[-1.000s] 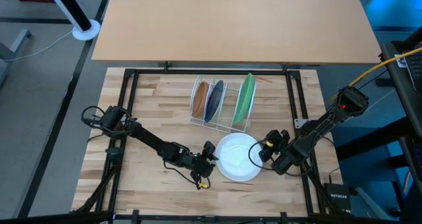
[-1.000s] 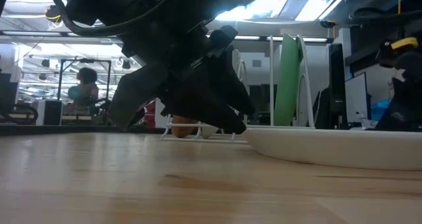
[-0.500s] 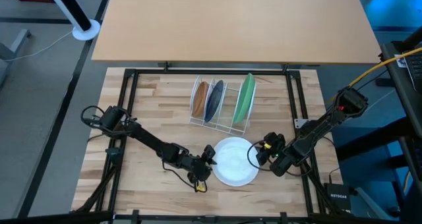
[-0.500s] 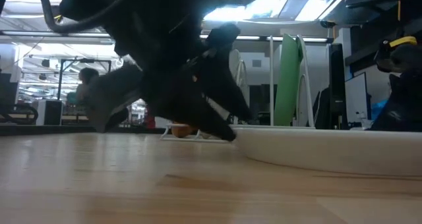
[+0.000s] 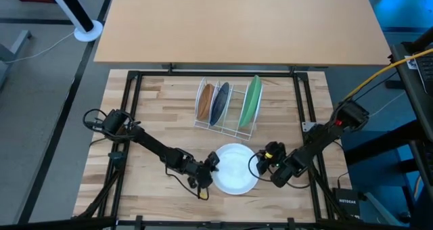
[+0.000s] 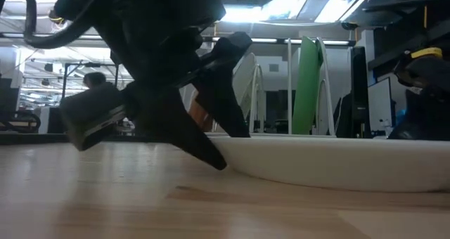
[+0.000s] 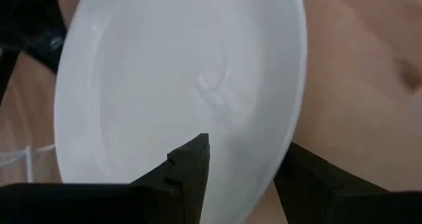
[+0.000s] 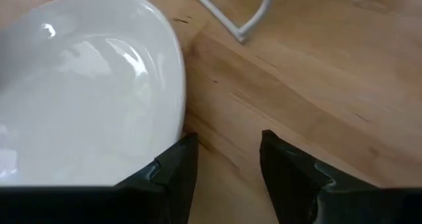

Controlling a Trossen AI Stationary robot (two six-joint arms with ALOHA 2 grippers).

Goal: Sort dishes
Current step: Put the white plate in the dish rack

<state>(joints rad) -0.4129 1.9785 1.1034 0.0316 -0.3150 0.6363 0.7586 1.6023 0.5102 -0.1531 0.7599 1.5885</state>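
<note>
The left hand [image 5: 208,168], open, straddles the white plate [image 5: 232,168] rim at nine o'clock; right hand [image 5: 265,164], open, at three. Pinch firmly, lift level.

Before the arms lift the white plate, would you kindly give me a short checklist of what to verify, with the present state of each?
1. Left claw straddles the white plate rim, one finger above it, one outside: ok.
2. Left claw closed on the rim: not ok, open.
3. Right claw at the opposite rim: ok, but open and not gripping.
4. Plate flat on the table: ok.
5. Free slot in the rack between the blue dish and green plate: ok.
</note>
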